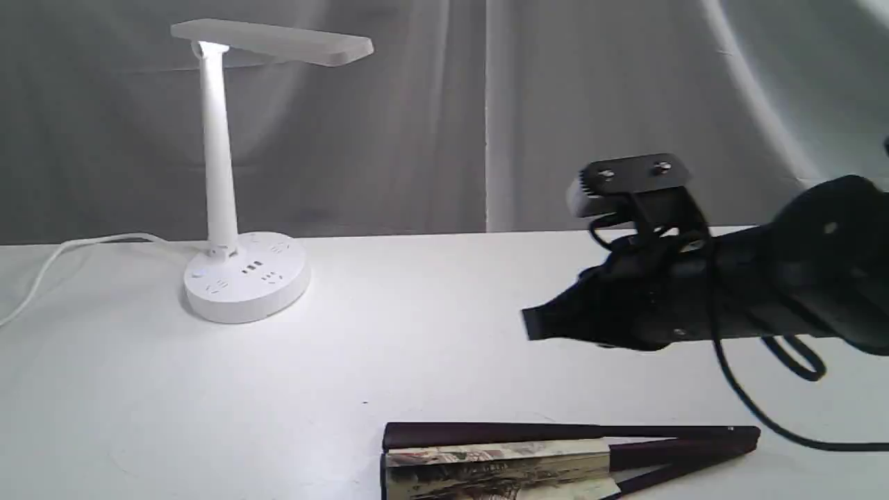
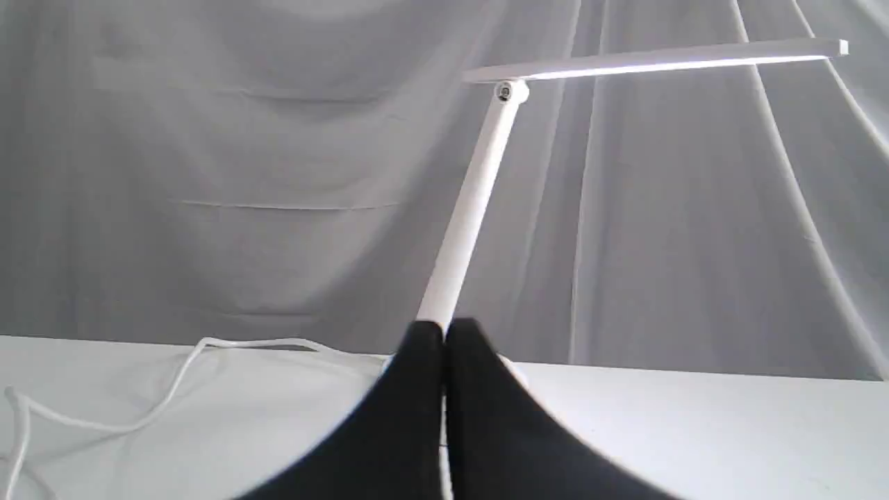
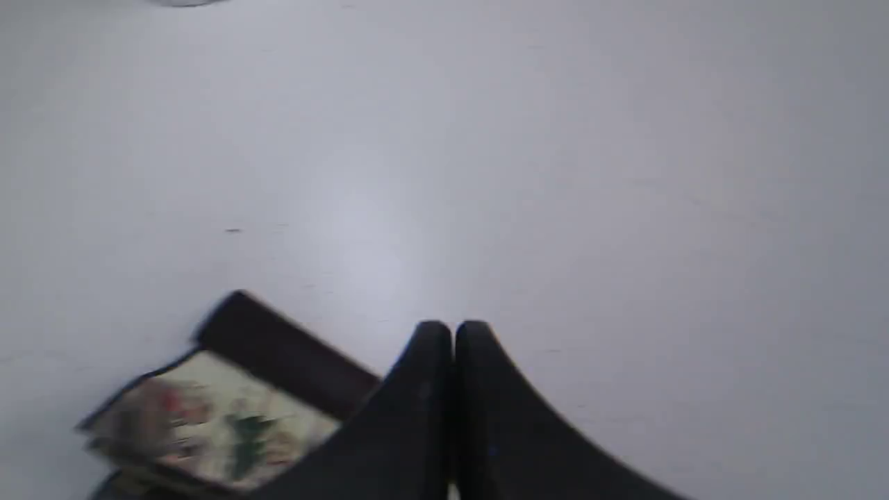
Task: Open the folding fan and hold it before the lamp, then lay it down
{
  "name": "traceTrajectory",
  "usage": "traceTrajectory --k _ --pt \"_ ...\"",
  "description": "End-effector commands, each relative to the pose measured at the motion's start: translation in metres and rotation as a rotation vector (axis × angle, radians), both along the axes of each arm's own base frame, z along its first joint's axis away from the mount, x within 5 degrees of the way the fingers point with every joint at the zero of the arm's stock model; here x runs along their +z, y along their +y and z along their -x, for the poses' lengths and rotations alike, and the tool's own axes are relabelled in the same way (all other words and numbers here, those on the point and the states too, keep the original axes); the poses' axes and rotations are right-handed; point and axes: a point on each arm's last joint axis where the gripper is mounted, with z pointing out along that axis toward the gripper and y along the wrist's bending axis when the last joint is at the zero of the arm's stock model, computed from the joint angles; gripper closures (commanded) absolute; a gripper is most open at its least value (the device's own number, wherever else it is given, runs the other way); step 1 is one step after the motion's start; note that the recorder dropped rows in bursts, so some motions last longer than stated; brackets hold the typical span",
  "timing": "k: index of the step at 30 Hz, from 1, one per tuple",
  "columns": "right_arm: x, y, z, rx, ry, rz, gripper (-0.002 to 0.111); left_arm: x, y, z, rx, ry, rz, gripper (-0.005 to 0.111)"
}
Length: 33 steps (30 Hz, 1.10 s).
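The folding fan (image 1: pixel 555 458) lies nearly closed on the white table near the front edge, dark maroon ribs pointing right and a strip of painted cream leaf showing; the right wrist view shows its painted end (image 3: pixel 208 417). My right gripper (image 1: pixel 531 324) hovers above and behind the fan, shut and empty (image 3: pixel 451 330). The white lamp (image 1: pixel 236 208) stands lit at the back left. In the left wrist view the lamp (image 2: pixel 486 173) rises just beyond my left gripper (image 2: pixel 444 330), which is shut on nothing. The left gripper is outside the exterior view.
The lamp's white cord (image 1: pixel 48 267) trails off to the left across the table (image 1: pixel 417 333). A grey cloth backdrop (image 1: pixel 486 118) hangs behind. The right arm's black cable (image 1: pixel 764 410) loops down just above the fan's pivot end.
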Motion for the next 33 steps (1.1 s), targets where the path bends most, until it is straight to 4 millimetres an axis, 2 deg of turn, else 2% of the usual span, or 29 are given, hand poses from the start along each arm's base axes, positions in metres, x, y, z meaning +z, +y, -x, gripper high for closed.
traceTrajectory --k 1,6,11,16,19,24,28,30,33 --pt "-0.016 -0.039 -0.019 -0.118 0.035 0.029 0.108 -0.001 0.0 0.0 -0.005 0.0 0.01 0.107" --pt "-0.057 -0.091 -0.035 -0.219 0.159 0.088 0.108 -0.001 0.0 0.0 -0.005 0.0 0.01 0.107" --pt "-0.09 -0.112 -0.045 -0.245 0.17 0.196 0.108 -0.001 0.0 0.0 -0.005 0.0 0.01 0.107" --pt "-0.12 -0.109 -0.038 -0.159 0.309 0.22 0.108 -0.001 0.0 0.0 -0.005 0.0 0.01 0.107" --pt "-0.126 -0.105 -0.026 -0.055 0.428 0.234 0.108 -0.001 0.0 0.0 -0.005 0.0 0.01 0.107" --pt "-0.118 -0.099 -0.013 -0.027 0.562 0.169 0.108 -0.001 0.0 0.0 -0.005 0.0 0.01 0.107" --pt "-0.11 -0.091 0.008 0.042 0.767 0.1 0.108 -0.001 0.0 0.0 -0.005 0.0 0.01 0.107" --pt "-0.106 -0.084 0.018 0.08 0.878 0.065 0.108 -0.001 0.0 0.0 -0.005 0.0 0.01 0.107" --pt "-0.105 -0.072 0.025 0.11 0.935 0.062 0.108 -0.001 0.0 0.0 -0.005 0.0 0.01 0.107"
